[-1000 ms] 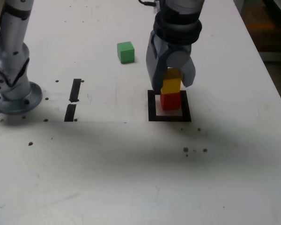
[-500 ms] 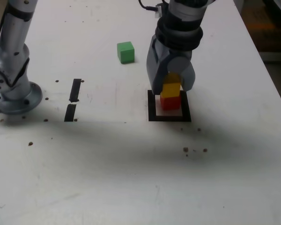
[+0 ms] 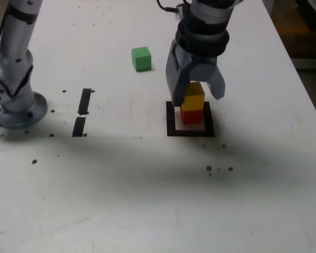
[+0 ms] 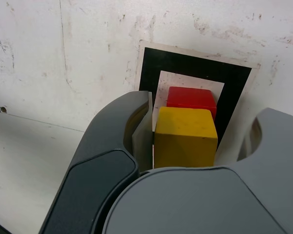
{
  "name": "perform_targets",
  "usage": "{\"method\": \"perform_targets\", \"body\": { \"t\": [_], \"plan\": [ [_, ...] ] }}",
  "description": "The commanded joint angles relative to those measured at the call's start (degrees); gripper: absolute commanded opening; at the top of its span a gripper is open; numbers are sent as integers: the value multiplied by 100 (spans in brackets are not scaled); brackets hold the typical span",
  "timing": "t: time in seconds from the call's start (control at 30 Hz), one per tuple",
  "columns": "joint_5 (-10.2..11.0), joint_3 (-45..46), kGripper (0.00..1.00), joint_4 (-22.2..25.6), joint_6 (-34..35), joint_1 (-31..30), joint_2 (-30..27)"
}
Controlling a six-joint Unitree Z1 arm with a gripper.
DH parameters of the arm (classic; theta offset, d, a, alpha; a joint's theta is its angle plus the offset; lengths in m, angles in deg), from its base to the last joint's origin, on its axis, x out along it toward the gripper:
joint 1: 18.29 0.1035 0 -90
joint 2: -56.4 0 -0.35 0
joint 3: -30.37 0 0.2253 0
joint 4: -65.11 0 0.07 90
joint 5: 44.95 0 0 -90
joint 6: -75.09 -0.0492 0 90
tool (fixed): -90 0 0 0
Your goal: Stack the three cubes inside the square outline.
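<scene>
Two cubes stood stacked between the pincer's [image 3: 195, 94] spread jaws: the yellow cube [image 3: 194, 97] on top of the red cube [image 3: 191, 114], both inside the square outline [image 3: 171, 122] directly beneath the pincer. In the wrist view the yellow cube [image 4: 185, 137] showed a gap to the far finger [image 4: 271, 141], and the near finger [image 4: 142, 134] sat just beside it, so the jaws were parted and gripped nothing. One green cube [image 3: 141, 58] lay well apart from the pincer, toward the exterior view's left, on the white table [image 3: 147, 184].
</scene>
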Motion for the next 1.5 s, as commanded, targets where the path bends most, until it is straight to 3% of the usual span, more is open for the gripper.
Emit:
{"method": "perform_targets", "body": {
  "t": [0.0,0.13,0.27,0.4,0.57,0.8,1.23,1.47],
  "plan": [
    [9,-3,97,20,9,1,-41],
    [35,-78,100,115,3,2,-185],
    [162,-211,100,569,-78,169,-636],
    [200,-72,100,1058,-215,735,-1173],
    [132,442,100,1150,-466,1695,-1611],
    [224,904,100,653,-1056,2667,-1473],
    [314,1719,96,-749,-1617,3273,-822],
    [314,1974,92,-1091,-1752,3476,-580]
  ]
}}
